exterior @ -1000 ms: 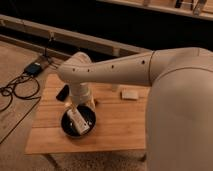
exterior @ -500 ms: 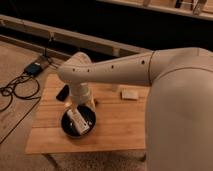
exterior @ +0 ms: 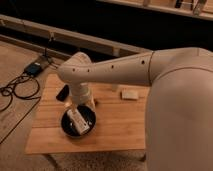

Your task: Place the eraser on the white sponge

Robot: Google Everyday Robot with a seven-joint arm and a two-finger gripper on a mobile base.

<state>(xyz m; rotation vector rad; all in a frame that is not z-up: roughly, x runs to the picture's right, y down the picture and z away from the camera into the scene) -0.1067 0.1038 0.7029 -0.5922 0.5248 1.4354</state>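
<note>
The eraser is a small black oblong block lying near the left edge of the wooden table, just left of the arm's wrist. The white sponge is a flat pale pad on the far right part of the table, partly next to the big white arm. My gripper hangs straight down from the wrist over a round black bowl at the table's front left. It is to the right of and in front of the eraser, and well left of the sponge.
My thick white arm spans the table from the right and hides its right end. A dark box with cables lies on the floor to the left. A low ledge runs behind the table.
</note>
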